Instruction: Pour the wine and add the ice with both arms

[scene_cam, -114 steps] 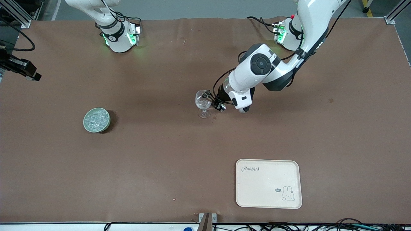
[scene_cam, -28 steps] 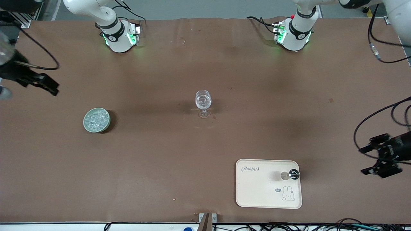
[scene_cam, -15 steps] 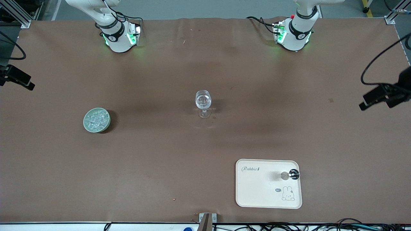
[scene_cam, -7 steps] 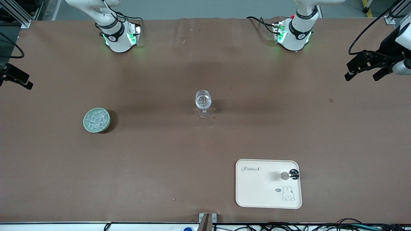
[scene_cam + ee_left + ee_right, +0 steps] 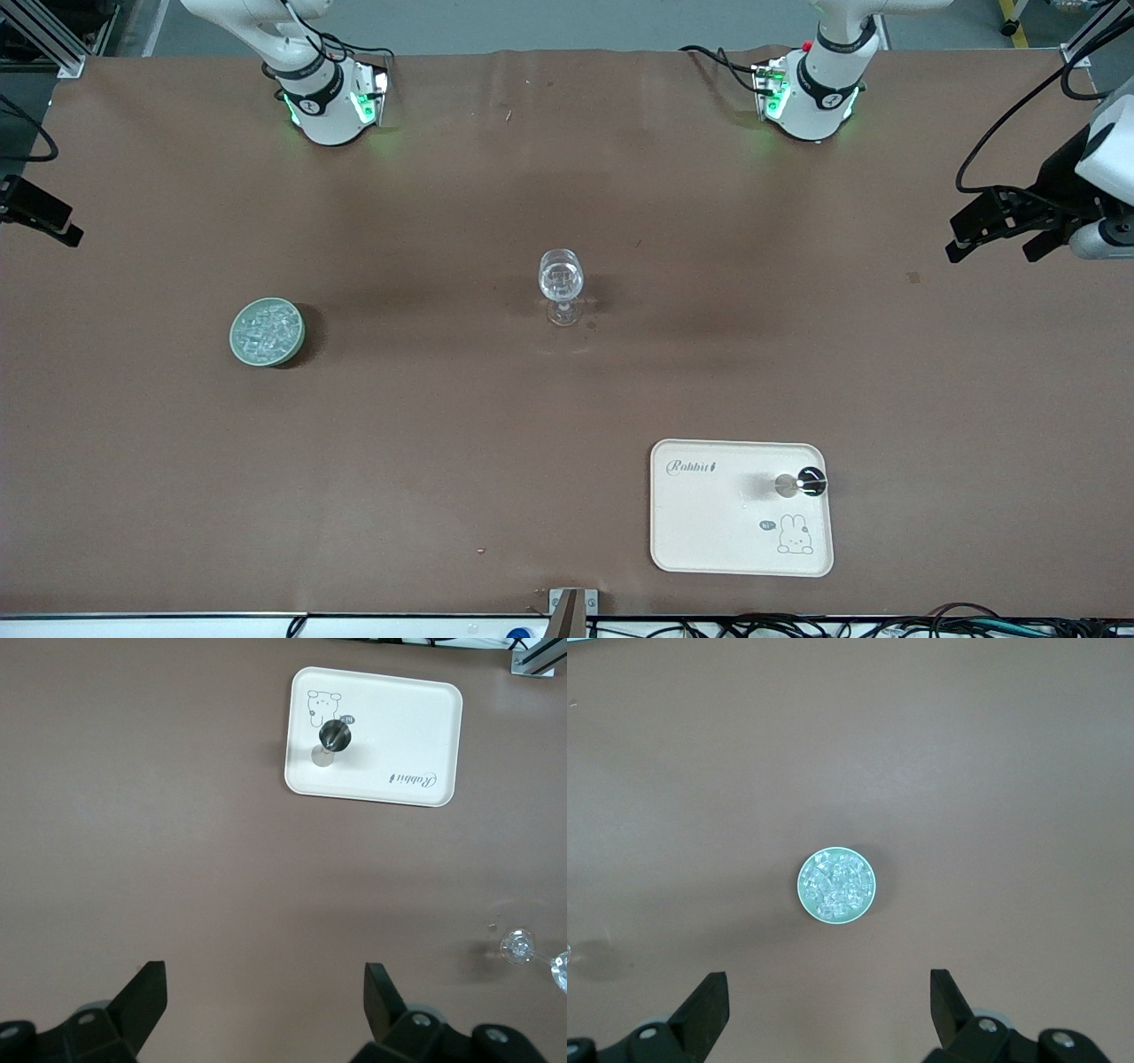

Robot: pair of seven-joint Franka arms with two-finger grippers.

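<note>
1. I am reading "Rabbit" in script on the cream rectangular plastic tray, lower right of the front view, with a small rabbit drawing near one corner; no other writing is legible.
2. I am seeing the ice, small clear chunks, lying heaped in the pale green round bowl at left of centre in the front view, toward the right arm's end of the brown table.
3. The right gripper is hanging at the left edge of the front view, well apart from the ice; its wrist view shows the jaws spread wide and empty, with the ice centred high above them in the picture.
4. The left gripper is hovering at the right edge, jaws spread and empty.
5. The clear stemmed wine glass is standing upright mid-frame.
6. The left wrist view shows the small dark round-topped stopper standing on the tray, while the bowl is missing there; the glass is showing only at its lower right edge.
</note>
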